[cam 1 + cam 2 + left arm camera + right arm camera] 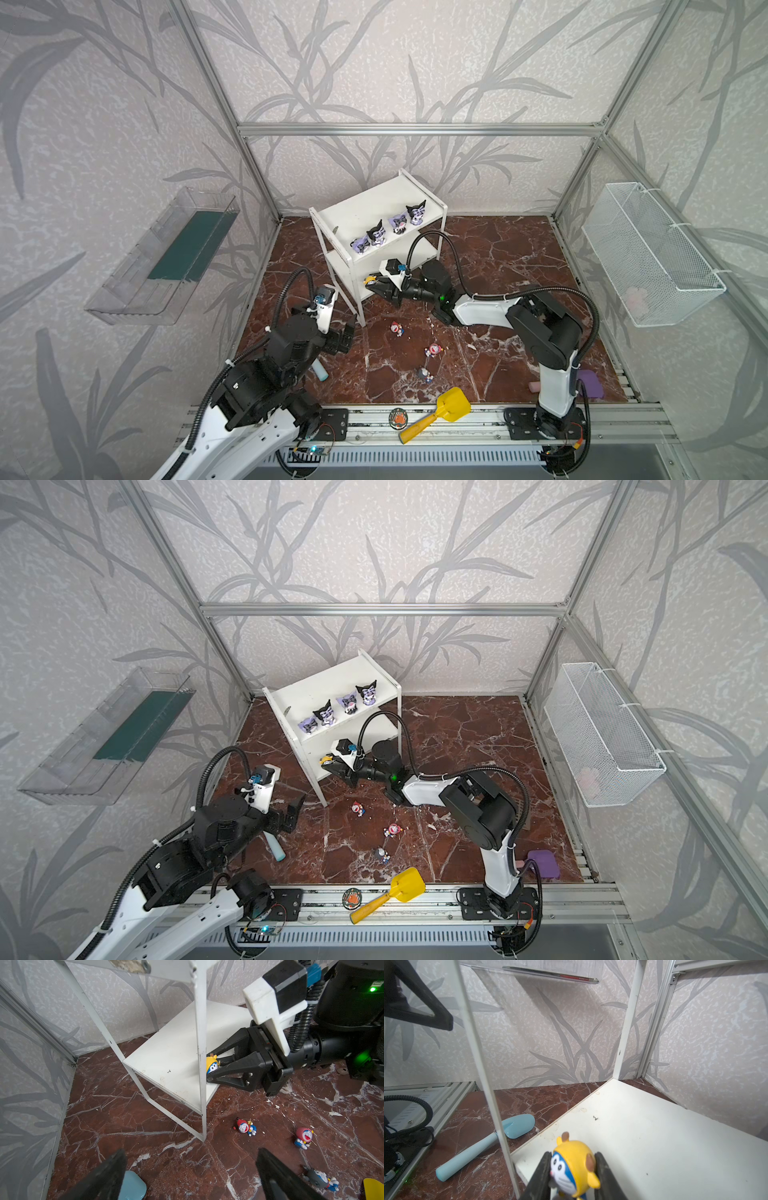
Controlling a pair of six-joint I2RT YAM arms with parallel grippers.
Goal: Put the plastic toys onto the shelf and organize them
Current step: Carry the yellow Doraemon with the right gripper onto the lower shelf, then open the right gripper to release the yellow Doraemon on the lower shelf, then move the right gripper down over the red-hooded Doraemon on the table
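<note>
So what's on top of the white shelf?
Four purple-and-black pointy-eared toys stand in a row on the top board of the shelf. It hides most of the lower board in both top views.

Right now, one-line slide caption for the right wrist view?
Fingers of the right gripper pinch the yellow-headed figurine at the edge of the shelf's lower board; light-blue scoop on the floor beyond.

Shelf (291,696): four purple toys (325,715) in a row on its top board. Right gripper (332,766) at the lower board, closed on a yellow-headed toy (326,759). Three small toys (392,830) lie scattered on the counter (457,737). Left gripper (293,813) spread wide, empty.
</note>
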